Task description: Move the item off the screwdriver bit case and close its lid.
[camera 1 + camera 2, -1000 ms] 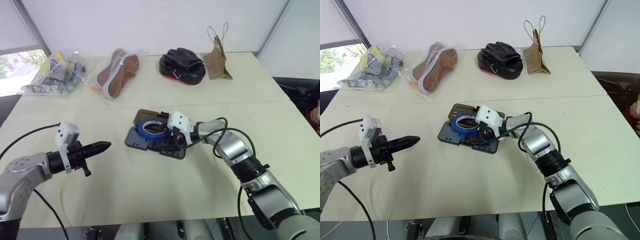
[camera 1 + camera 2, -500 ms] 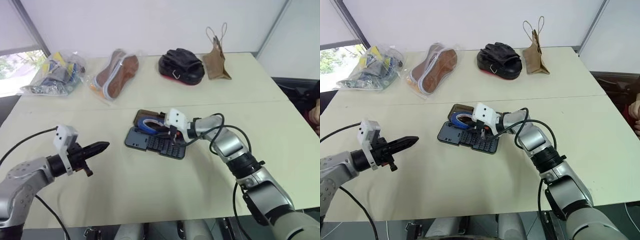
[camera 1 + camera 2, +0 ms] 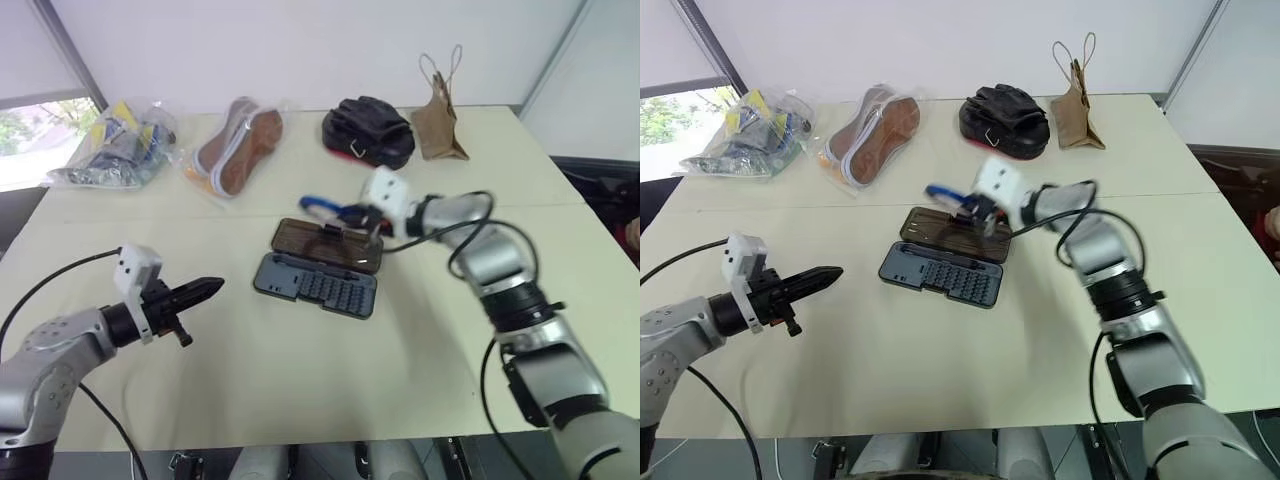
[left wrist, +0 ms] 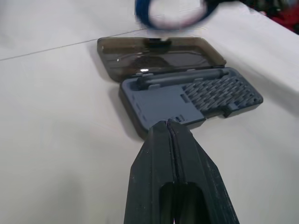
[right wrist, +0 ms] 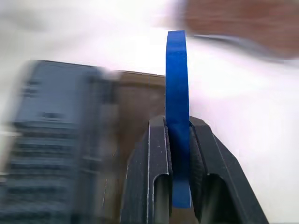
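The item, a thin blue tape ring (image 3: 318, 207), hangs in the air above the far edge of the lid, and my right gripper (image 3: 345, 213) is shut on its rim. In the right wrist view the ring (image 5: 176, 70) stands edge-on between the fingers (image 5: 156, 140). The screwdriver bit case lies open mid-table. Its dark grey-blue tray (image 3: 315, 285) sits nearer me and the smoky brown lid (image 3: 327, 244) lies flat behind it. My left gripper (image 3: 205, 290) is shut and empty, pointing at the case (image 4: 187, 95) from its left, a hand's width away.
Along the far side of the table lie a clear bag of packets (image 3: 110, 145), a bagged pair of brown shoes (image 3: 235, 150), a black pouch (image 3: 365, 130) and a small brown paper bag (image 3: 438, 120). Bare table (image 3: 300, 380) lies in front of the case.
My right gripper shut on the blue ring, which lay on the case, and lifted it up and toward the back right. The tray and lid now lie bare. The left arm stayed put.
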`<state>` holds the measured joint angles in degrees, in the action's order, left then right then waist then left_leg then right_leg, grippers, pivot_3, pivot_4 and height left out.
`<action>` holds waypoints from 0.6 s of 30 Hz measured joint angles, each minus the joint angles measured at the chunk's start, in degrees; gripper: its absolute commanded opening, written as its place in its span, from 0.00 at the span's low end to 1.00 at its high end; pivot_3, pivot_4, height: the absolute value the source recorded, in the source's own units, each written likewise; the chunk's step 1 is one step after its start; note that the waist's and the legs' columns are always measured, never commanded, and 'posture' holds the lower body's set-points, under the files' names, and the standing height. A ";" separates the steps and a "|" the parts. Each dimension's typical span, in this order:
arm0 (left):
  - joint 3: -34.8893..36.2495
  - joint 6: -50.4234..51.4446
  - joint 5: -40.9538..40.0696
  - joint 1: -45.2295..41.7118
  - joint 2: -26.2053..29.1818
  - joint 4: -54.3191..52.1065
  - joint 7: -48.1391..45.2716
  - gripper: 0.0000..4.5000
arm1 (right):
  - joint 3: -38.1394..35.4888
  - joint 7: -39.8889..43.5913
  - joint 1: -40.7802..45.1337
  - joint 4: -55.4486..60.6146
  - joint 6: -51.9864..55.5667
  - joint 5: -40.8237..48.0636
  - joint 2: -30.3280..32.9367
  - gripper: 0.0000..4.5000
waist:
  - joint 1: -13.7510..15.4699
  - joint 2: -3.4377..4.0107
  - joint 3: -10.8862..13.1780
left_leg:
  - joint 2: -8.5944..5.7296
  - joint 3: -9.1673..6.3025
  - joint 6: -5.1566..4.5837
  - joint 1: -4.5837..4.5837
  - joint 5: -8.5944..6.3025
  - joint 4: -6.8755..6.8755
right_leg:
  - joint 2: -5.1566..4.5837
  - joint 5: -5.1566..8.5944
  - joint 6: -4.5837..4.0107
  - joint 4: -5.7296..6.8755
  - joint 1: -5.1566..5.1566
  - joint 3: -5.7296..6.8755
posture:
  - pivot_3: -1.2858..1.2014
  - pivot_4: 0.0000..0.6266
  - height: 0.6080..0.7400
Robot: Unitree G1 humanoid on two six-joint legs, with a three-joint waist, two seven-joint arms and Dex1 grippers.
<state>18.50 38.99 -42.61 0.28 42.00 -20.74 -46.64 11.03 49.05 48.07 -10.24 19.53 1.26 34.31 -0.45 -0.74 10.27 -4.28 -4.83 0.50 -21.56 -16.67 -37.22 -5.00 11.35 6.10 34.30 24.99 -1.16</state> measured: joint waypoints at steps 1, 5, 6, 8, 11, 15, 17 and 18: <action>-0.27 -0.05 0.13 -0.72 0.00 0.14 -0.14 0.00 | -1.22 -0.70 0.04 -0.09 -0.02 -0.61 2.15 0.06 | -0.03 0.00 0.00 | 0.00 0.01 0.00 -0.01 0.00 0.01 | 0.00 0.00 0.00 -0.02 0.01 0.00 | 0.52 0.24 1.00; -2.20 -0.54 0.48 -2.83 0.00 0.95 -0.98 0.00 | -5.55 -2.63 -1.45 -1.11 -0.23 -2.85 10.25 0.06 | -0.22 0.02 0.02 | 0.04 0.06 -0.01 0.00 0.00 0.04 | 0.03 0.00 0.00 -0.03 0.02 -0.02 | 0.52 0.24 1.00; -2.34 -0.54 0.48 -3.10 -0.01 1.20 -1.13 0.00 | -6.30 -2.95 -2.12 -1.44 -0.23 -3.25 11.56 0.06 | -0.35 0.02 0.02 | 0.06 0.08 -0.02 0.00 0.00 0.05 | 0.04 0.00 0.00 -0.03 0.02 -0.03 | 0.52 0.24 1.00; -3.38 -0.49 0.46 -4.40 -0.01 1.98 -1.73 0.00 | -7.16 -3.64 -4.42 -1.72 -0.50 -4.71 15.03 0.06 | -0.38 0.03 0.02 | 0.08 0.10 -0.02 0.02 0.00 0.05 | 0.05 0.00 0.00 -0.01 0.02 -0.05 | 0.52 0.24 1.00; -5.09 0.29 -0.34 -5.90 0.00 1.94 -3.12 0.00 | -7.40 -4.83 -8.30 -2.61 -0.84 -7.44 18.94 0.06 | -0.35 0.03 0.02 | 0.08 0.13 -0.03 0.02 0.00 0.04 | 0.05 0.00 0.00 -0.01 0.00 -0.08 | 0.52 0.24 1.00; -7.71 1.28 -1.54 -7.66 0.00 1.56 -5.25 0.00 | -6.33 -8.73 -12.43 -6.01 -2.19 -13.70 21.74 0.06 | -0.44 0.04 0.02 | 0.07 0.17 -0.03 0.04 0.00 0.02 | 0.05 0.00 0.00 0.01 0.00 -0.12 | 0.52 0.24 1.00; -8.83 1.71 -1.70 -9.04 -0.32 1.53 -5.59 0.00 | -5.05 -11.42 -13.49 -8.04 -3.34 -16.58 21.78 0.06 | -0.57 0.04 0.02 | 0.09 0.19 -0.02 0.06 0.01 0.02 | 0.08 0.00 0.00 0.03 0.00 -0.14 | 0.52 0.24 1.00; -8.89 1.71 -1.74 -9.45 -0.55 1.53 -5.62 0.00 | -4.64 -12.07 -13.77 -8.52 -3.66 -17.16 21.71 0.06 | -0.58 0.04 0.02 | 0.10 0.19 -0.02 0.06 0.01 0.02 | 0.09 0.00 0.00 0.04 0.00 -0.14 | 0.52 0.24 1.00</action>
<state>9.61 40.70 -44.36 -9.17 41.45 -19.21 -52.25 6.39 36.98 34.30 -18.76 15.87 -15.91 56.02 -1.03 -0.69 10.29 -4.18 -4.64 0.48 -21.50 -16.66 -37.20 -4.91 11.35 6.10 34.34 25.00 -1.30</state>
